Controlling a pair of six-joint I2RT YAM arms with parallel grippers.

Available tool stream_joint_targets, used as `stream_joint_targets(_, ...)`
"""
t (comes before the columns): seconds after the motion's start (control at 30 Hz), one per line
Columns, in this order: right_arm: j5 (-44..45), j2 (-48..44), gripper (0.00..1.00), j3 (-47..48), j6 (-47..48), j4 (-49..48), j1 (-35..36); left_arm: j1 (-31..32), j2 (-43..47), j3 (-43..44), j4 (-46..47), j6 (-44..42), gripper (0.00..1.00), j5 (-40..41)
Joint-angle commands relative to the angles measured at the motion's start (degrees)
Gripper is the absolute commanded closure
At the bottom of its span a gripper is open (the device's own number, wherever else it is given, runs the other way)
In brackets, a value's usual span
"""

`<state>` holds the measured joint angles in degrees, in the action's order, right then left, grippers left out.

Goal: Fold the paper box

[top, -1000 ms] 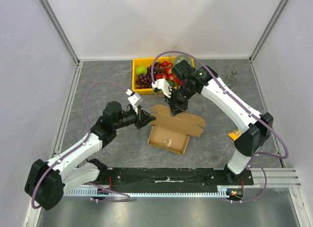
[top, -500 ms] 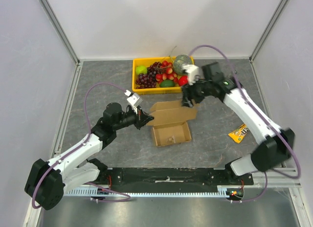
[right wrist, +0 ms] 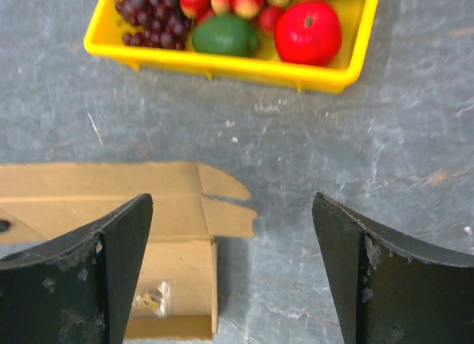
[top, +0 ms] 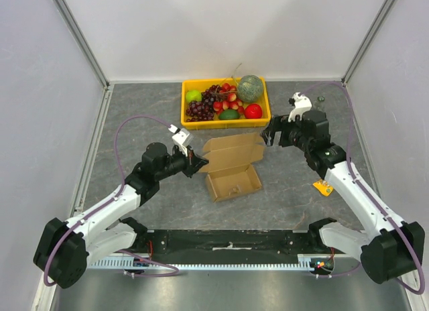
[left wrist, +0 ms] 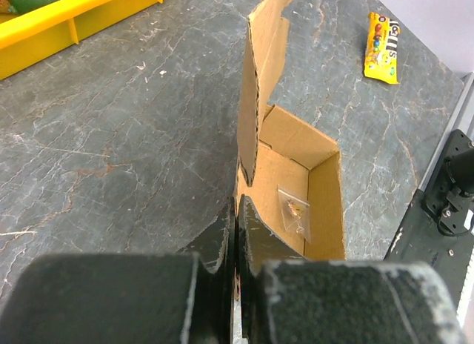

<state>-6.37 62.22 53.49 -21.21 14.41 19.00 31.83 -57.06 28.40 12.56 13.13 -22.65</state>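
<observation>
You are looking down into a three-sided enclosure. Pale, plain panels are forming the back wall (top: pixel 221 29), the left wall (top: pixel 33 110) and the right wall (top: pixel 402 90). Silver metal struts are rising along the back-left corner (top: pixel 79 37) and the back-right corner (top: pixel 367 35). The table top (top: pixel 134 116) is showing a dark grey stone pattern with light veins and a few rust-coloured streaks in the wrist views. A silver rail (top: pixel 94 143) is running along its left edge, and a black plate (top: pixel 228 240) is lying across its near edge. Light is falling evenly, and you are seeing only soft shadows on the grey surface.
</observation>
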Motion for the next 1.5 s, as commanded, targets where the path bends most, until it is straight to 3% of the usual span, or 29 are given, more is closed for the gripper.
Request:
stream_joint_targets(0.0,-10.5,-1.0,0.06,-6.5,2.0,-11.3,-1.2,-0.3,-0.2,1.5,1.3,0.5,0.98,4.6)
stream_joint_targets(0.1,-15.3,-0.3,0.11,-9.8,2.3,-16.2,-2.1,-0.4,-3.8,6.4,-4.5,-0.8,0.98,9.7)
stream_joint_targets(0.37,-21.9,6.9,0.26,-12.1,7.8,-21.4,-2.7,-1.4,-11.1,11.8,-5.3,-2.8,0.98,8.7)
stream_joint_targets(0.7,-22.0,14.5,0.29,-9.6,15.8,-19.8,-4.1,-3.3,-13.9,12.0,-4.8,-3.1,0.98,7.4)
stream_joint_targets(0.87,-26.5,18.1,0.29,-8.3,17.3,-19.8,-5.5,-3.7,-14.5,12.5,-4.7,-3.2,0.98,6.8)
stream_joint_targets(1.17,-34.6,19.2,0.50,-9.4,14.3,-21.6,-5.8,-4.1,-14.2,12.2,-4.6,-2.9,0.98,6.8)
stream_joint_targets(1.47,-35.0,17.5,0.66,-10.8,12.6,-19.3,-5.5,-4.1,-13.4,11.4,-3.2,-2.1,0.98,8.2)
